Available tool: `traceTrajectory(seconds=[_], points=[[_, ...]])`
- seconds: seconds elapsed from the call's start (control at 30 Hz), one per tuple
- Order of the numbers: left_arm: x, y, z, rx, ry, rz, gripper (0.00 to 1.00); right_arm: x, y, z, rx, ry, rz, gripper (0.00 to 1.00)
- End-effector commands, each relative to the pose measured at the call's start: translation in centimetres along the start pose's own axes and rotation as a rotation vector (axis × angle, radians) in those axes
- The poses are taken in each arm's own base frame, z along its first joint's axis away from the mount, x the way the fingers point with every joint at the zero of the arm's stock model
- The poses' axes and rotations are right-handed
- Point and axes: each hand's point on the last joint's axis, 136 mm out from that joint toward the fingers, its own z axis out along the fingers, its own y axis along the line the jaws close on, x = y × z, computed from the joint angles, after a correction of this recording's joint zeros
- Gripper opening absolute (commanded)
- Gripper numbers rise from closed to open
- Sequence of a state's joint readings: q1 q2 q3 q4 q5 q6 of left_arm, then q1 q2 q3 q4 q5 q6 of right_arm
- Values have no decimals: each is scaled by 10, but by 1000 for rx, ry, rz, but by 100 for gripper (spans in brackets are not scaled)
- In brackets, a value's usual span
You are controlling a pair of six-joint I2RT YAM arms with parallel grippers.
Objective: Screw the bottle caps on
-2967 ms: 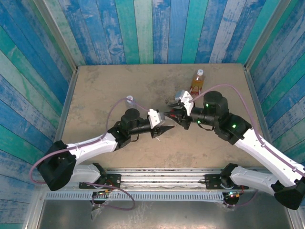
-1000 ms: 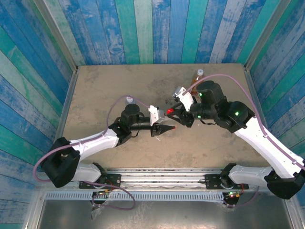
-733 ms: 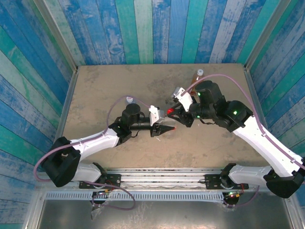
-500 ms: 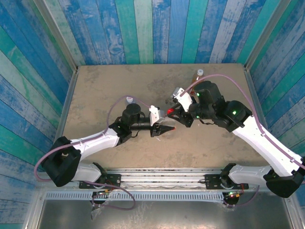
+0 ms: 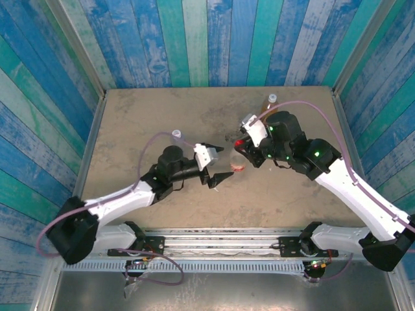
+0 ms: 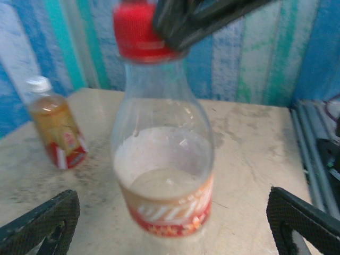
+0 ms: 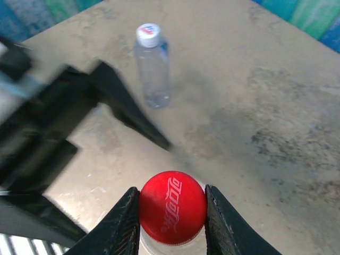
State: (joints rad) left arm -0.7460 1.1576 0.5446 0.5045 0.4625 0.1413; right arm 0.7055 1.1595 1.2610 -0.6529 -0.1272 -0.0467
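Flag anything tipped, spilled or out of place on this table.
Nothing stands out. The amber bottle and the clear bottle stand upright and capped; the red-capped bottle is held up off the table. The right gripper pinches the red cap squarely; the left gripper is open, apart from that bottle. No spill shows on the table.

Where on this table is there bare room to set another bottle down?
The table is bare at back left, from the left wall to the clear bottle. The near strip between the arms is free too. The middle is crowded: the open left pincer faces the red-capped bottle, gripped at its cap by the right pincer.
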Motion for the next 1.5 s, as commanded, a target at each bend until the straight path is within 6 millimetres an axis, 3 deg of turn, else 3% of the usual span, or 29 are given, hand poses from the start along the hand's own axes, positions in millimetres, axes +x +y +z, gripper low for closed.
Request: traceTrajectory(seconds=[0.0, 0.27, 0.5, 0.63, 0.77, 0.9, 1.1, 1.3, 1.47], points=[[-27, 17, -32, -173, -87, 25, 94, -10, -25, 6, 79, -86, 78, 17], [-14, 19, -74, -306, -92, -18, 94, -14, -69, 48, 127, -119, 178, 18], [-15, 31, -97, -431, -110, -23, 94, -3, -71, 68, 108, -62, 164, 23], [-7, 45, -98, -510, -69, -31, 94, 4, -72, 68, 114, -44, 149, 39], [-1, 64, -104, -611, -37, -50, 94, -3, -71, 58, 120, -71, 135, 59], [6, 86, -117, -712, -27, -82, 94, -18, -72, 43, 141, -119, 116, 68], [25, 120, -155, -938, -12, -136, 94, -31, -85, 9, 252, -196, 113, 85], [52, 149, -203, -1146, 7, -178, 94, -8, -124, -20, 446, -259, 156, 100], [80, 170, -225, -1216, -4, -221, 94, 39, -163, -34, 634, -284, 195, 100]])
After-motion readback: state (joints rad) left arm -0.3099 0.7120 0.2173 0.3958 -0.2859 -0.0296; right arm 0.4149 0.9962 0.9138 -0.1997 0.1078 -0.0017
